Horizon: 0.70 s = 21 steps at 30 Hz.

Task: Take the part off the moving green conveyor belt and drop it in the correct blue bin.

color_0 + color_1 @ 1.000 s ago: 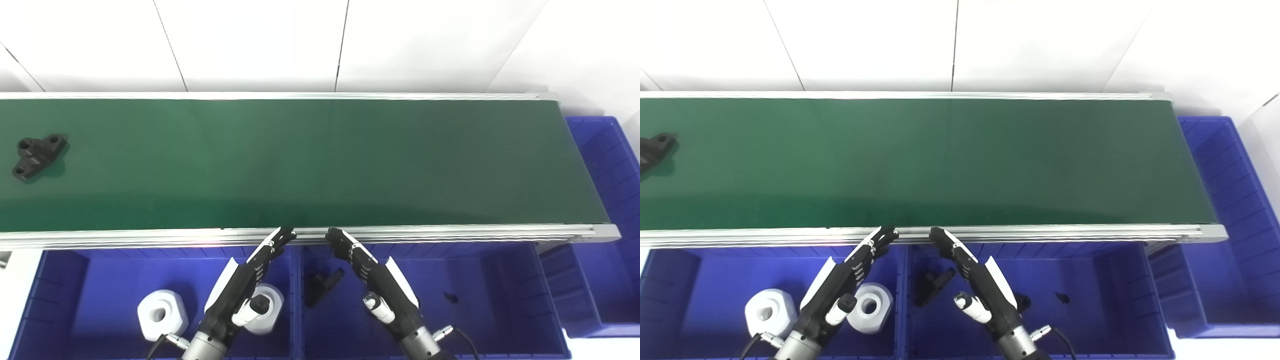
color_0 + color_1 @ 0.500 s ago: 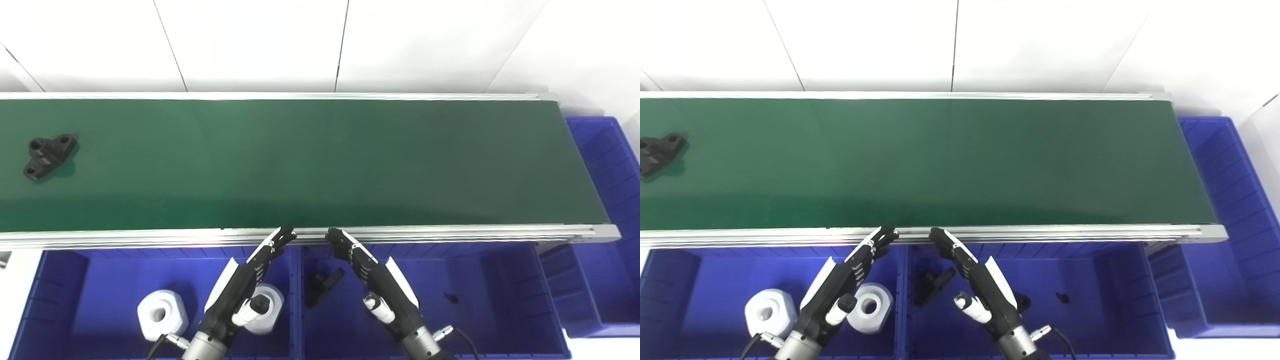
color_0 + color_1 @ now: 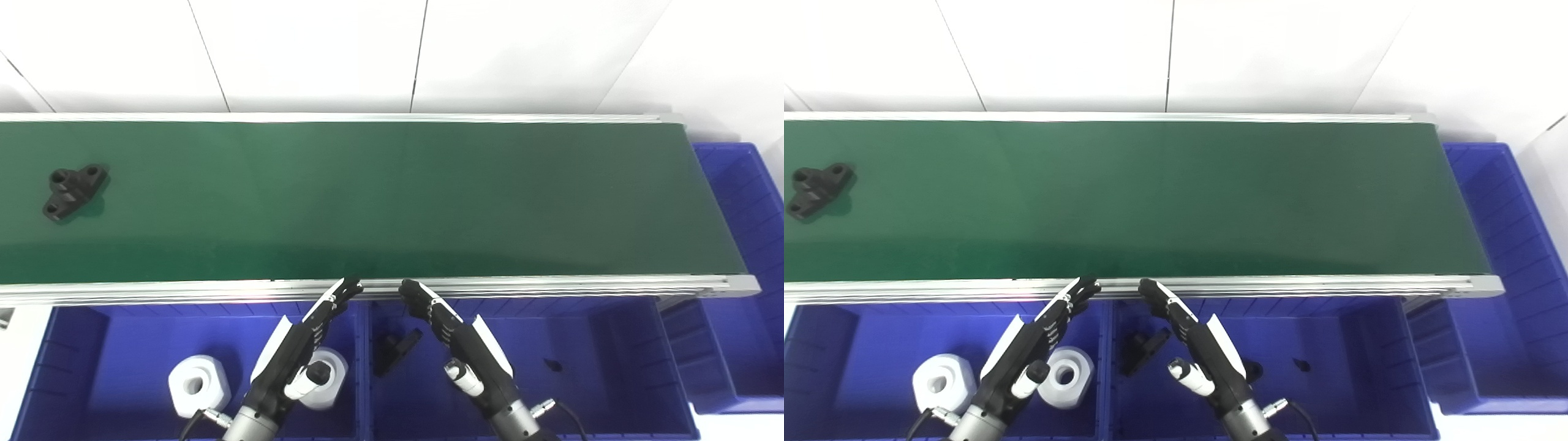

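A black bracket-shaped part (image 3: 74, 190) lies on the green conveyor belt (image 3: 392, 196) at its far left; it also shows in the right eye view (image 3: 817, 188). My left hand (image 3: 298, 349) is open and empty above the left blue bin (image 3: 92, 367), fingertips near the belt's front rail. My right hand (image 3: 461, 348) is open and empty above the middle blue bin (image 3: 600, 367), fingertips also near the rail. Both hands are far right of the part.
The left bin holds two white ring-shaped parts (image 3: 198, 384), one half hidden by my left hand. The middle bin holds a black part (image 3: 397, 351) and a small dark piece (image 3: 553, 365). Another blue bin (image 3: 744, 257) stands at the belt's right end.
The black part has ridden the belt to the right. Both hands have stayed still.
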### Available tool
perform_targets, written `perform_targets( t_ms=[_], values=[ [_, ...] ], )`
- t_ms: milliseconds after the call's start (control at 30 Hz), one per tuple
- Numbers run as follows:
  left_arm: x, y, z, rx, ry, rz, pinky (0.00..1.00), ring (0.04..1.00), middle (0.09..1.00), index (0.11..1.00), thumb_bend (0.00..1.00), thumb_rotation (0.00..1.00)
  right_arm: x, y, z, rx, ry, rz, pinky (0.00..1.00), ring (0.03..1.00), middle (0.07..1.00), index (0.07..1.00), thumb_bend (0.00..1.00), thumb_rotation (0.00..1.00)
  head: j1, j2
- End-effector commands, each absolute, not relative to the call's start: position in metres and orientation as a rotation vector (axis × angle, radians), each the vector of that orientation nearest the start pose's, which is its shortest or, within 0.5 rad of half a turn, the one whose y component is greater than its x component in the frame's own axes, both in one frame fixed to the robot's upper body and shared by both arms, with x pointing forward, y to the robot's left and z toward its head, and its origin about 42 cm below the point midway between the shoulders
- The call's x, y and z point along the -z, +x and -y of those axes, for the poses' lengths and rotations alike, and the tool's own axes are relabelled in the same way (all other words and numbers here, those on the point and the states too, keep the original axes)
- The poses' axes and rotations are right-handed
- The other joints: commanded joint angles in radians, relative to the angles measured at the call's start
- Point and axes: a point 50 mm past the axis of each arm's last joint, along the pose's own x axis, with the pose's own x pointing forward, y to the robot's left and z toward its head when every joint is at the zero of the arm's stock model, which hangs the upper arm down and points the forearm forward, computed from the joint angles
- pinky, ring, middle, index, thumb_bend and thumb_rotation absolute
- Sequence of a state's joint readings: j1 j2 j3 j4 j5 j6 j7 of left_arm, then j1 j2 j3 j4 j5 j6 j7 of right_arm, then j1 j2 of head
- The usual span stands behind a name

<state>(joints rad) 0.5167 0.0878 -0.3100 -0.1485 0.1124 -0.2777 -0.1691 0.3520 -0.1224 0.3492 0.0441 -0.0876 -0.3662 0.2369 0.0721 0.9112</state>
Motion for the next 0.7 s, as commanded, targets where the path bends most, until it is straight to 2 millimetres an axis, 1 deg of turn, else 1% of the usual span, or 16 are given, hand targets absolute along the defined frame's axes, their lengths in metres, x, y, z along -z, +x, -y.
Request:
perform_targets(
  t_ms=[0,433,500,533,633,667],
  values=[
    [-0.0614,0.0932,-0.1641,0.381,0.064,-0.057,0.95,0.958,0.926,0.934,1.00,1.00,-0.0361,0.1348,0.1574,-0.551,-0.072,-0.001,0.89,0.918,0.915,0.931,0.91,0.98,0.000,0.000],
    [-0.0618,0.0931,-0.1640,0.383,0.059,-0.057,0.95,0.962,0.927,0.933,1.00,1.00,-0.0369,0.1344,0.1571,-0.550,-0.073,-0.001,0.89,0.914,0.912,0.922,0.92,0.98,-0.001,-0.001],
    [-0.0611,0.0929,-0.1639,0.384,0.060,-0.058,0.95,0.962,0.928,0.934,1.00,1.00,-0.0361,0.1344,0.1572,-0.550,-0.073,0.001,0.89,0.912,0.911,0.922,0.91,0.98,0.003,-0.007],
    [-0.0604,0.0928,-0.1638,0.384,0.061,-0.059,0.95,0.962,0.929,0.934,1.00,1.00,-0.0353,0.1344,0.1573,-0.550,-0.074,0.001,0.89,0.912,0.911,0.922,0.91,0.98,0.008,-0.013],
    [-0.0557,0.0924,-0.1635,0.396,0.065,-0.059,0.96,0.964,0.933,0.938,1.00,1.00,-0.0311,0.1335,0.1580,-0.549,-0.070,-0.008,0.89,0.911,0.911,0.921,0.92,0.98,0.027,-0.046],
    [-0.0522,0.0923,-0.1634,0.402,0.069,-0.059,0.96,0.970,0.939,0.942,0.99,1.00,-0.0277,0.1330,0.1587,-0.549,-0.071,-0.012,0.89,0.911,0.912,0.920,0.91,0.98,0.041,-0.080]
  ],
)
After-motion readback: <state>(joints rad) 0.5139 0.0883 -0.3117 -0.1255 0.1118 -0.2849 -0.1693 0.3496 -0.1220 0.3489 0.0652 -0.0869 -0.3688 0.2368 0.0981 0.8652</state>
